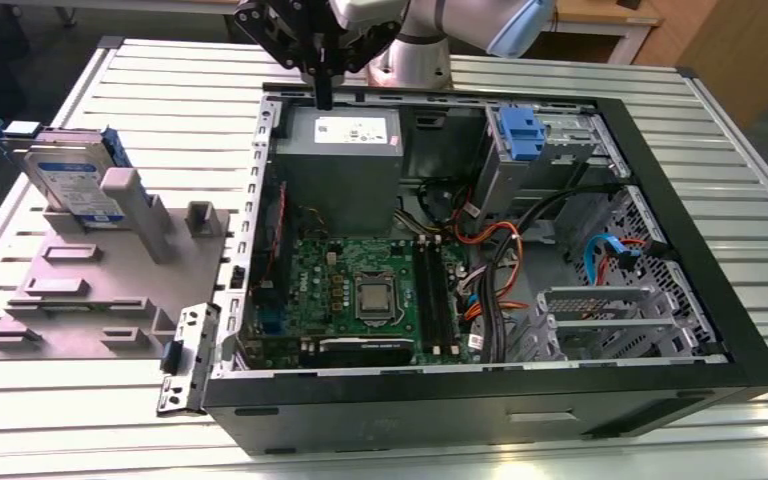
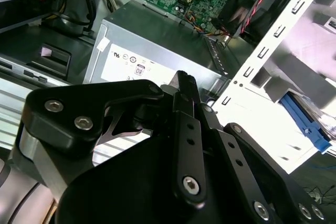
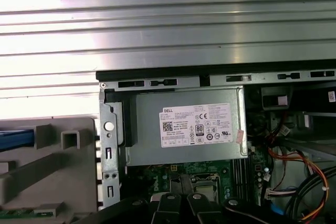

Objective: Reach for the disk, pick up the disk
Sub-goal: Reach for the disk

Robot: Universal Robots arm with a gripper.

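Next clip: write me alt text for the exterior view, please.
The arm's gripper, fingers together, hangs above the edge of an open computer case, by its grey power supply. The disk stands on edge in a grey fixture outside the case at the exterior view's left, well apart from the gripper.

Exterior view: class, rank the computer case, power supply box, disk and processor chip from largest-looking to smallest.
1. computer case
2. power supply box
3. disk, standing at an angle to the camera, so a little unsure against the box
4. processor chip
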